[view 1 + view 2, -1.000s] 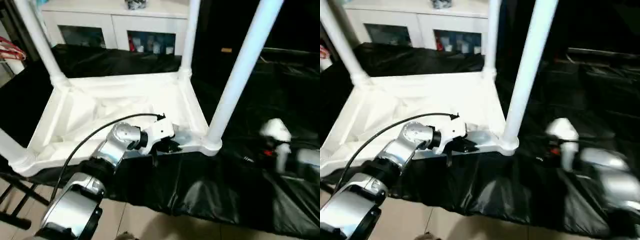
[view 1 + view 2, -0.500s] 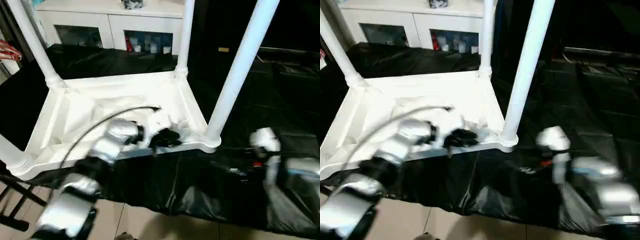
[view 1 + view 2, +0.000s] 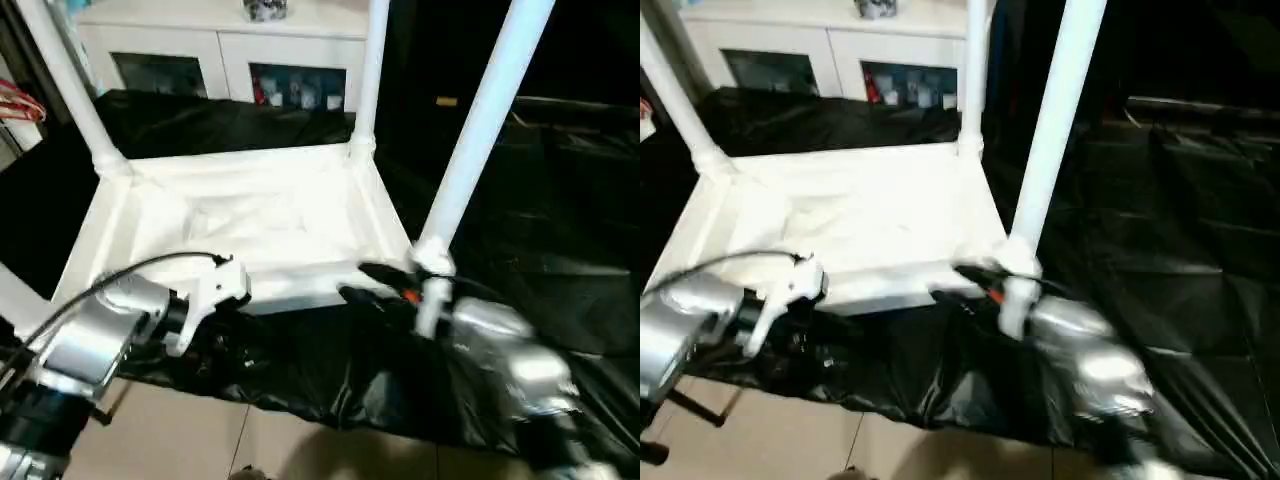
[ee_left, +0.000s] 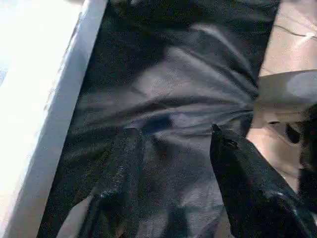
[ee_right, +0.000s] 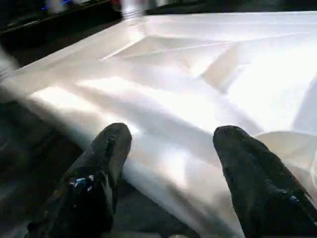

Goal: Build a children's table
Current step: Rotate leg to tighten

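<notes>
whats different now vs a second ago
The left gripper let go of the table rim and pulled back off it over the black sheet, fingers apart. The right gripper swung in to the near right corner, open. The table stayed upside down, legs up.

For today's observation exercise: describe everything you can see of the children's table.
The children's table is all white, plastic by its look, and lies upside down on black sheeting. Its rimmed, ribbed underside faces up, and round tapered legs rise from the corner sockets. The right hand is open at the near rim beside a leg.
</notes>
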Motion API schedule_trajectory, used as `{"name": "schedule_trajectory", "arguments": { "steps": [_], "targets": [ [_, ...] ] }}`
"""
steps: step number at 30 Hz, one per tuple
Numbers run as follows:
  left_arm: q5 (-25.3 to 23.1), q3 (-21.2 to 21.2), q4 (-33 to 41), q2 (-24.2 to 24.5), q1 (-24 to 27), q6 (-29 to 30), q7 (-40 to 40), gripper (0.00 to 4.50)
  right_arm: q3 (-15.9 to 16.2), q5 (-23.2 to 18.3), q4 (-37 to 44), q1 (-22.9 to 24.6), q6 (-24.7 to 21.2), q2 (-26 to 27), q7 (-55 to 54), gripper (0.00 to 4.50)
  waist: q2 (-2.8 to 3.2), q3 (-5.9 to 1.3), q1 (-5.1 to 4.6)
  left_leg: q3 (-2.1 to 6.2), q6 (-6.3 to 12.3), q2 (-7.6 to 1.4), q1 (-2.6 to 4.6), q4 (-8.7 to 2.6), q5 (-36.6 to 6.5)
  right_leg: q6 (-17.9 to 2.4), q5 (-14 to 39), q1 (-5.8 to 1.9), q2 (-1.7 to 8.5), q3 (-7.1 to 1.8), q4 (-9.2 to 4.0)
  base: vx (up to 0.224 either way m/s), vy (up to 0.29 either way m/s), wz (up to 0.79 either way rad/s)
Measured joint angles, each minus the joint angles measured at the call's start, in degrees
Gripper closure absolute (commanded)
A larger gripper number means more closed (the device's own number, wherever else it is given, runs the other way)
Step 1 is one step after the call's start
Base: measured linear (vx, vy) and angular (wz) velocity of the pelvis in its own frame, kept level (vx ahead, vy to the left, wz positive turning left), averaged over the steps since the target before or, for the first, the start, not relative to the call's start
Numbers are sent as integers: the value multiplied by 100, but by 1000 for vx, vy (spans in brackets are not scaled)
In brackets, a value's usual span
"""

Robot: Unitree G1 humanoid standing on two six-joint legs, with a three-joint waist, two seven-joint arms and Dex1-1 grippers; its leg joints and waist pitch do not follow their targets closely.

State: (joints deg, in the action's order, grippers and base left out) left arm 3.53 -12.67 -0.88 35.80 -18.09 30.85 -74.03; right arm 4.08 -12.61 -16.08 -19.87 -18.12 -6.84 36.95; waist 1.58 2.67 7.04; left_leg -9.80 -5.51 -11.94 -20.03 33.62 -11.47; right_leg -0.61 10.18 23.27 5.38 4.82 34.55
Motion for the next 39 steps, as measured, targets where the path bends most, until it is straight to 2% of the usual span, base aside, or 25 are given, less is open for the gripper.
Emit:
{"name": "schedule_trajectory", "arguments": {
  "steps": [4,10,13,15,19,22,24,26,30,34,37,39],
  "targets": [
    [-175,19,-23,-62,30,-42,556,146,-387,-28,-471,-250,130,406,-895,142,3,2,-61,9,-12,0,-3,0,7,1,1,0,-5,-4,12,0,0,0],
    [-274,75,-180,-186,-6,-86,1052,88,-784,-100,-887,-468,323,620,-1575,142,6,4,-127,10,-14,0,-2,0,9,2,2,2,-10,-7,20,0,0,0],
    [-356,58,-294,-265,-55,-148,1281,64,-879,-119,-1230,-671,516,614,-1873,142,7,4,-152,10,-16,1,0,1,9,2,2,1,-9,-8,30,0,0,0],
    [-395,28,-390,-269,-90,-243,1405,55,-1058,-130,-1544,-853,655,457,-2020,142,11,6,-140,9,-17,6,-1,3,10,1,1,1,-9,-10,35,0,0,0],
    [-482,-65,-449,-332,-101,-307,1537,23,-1346,-125,-1872,-1082,773,42,-2099,142,16,10,-50,0,-16,7,-8,3,11,2,2,-1,-10,-34,42,0,0,0],
    [-545,-123,-529,-433,-156,-340,1633,8,-1551,-112,-2147,-1183,923,-265,-2219,142,17,10,-43,-1,-15,10,-9,9,11,3,2,-1,-11,-55,45,0,0,0],
    [-571,-174,-582,-456,-177,-379,1690,8,-1667,-91,-2273,-1216,1004,-468,-2220,142,17,10,-72,-3,-15,12,-9,10,12,3,2,-1,-16,-73,47,0,0,0],
    [-565,-176,-646,-524,-199,-391,1780,8,-1644,-60,-2322,-1235,1047,-573,-2055,142,17,10,-103,-3,-14,12,-16,8,12,4,2,-1,-21,-78,48,0,0,0],
    [-554,-173,-649,-692,-211,-446,2009,8,-1279,-20,-2205,-1190,1098,-477,-1444,142,18,10,-228,8,-15,8,-14,7,12,5,3,4,-48,-84,47,0,0,0],
    [-427,29,-321,-787,-11,-294,2241,8,-890,-74,-1896,-1100,1048,-343,-739,142,15,11,-220,10,-14,4,-32,8,13,1,7,20,-55,-86,47,0,0,0],
    [-170,392,269,-820,286,13,2336,8,-613,-103,-1767,-1101,984,-295,-277,142,-4,5,-190,7,-12,3,-41,16,13,-5,14,27,-56,-86,46,0,0,0],
    [64,648,739,-815,534,233,2357,8,-576,-103,-1808,-1133,983,-230,-132,142,-17,7,-187,5,-9,5,-49,19,11,-7,15,30,-52,-89,45,0,0,0]
  ]
}}
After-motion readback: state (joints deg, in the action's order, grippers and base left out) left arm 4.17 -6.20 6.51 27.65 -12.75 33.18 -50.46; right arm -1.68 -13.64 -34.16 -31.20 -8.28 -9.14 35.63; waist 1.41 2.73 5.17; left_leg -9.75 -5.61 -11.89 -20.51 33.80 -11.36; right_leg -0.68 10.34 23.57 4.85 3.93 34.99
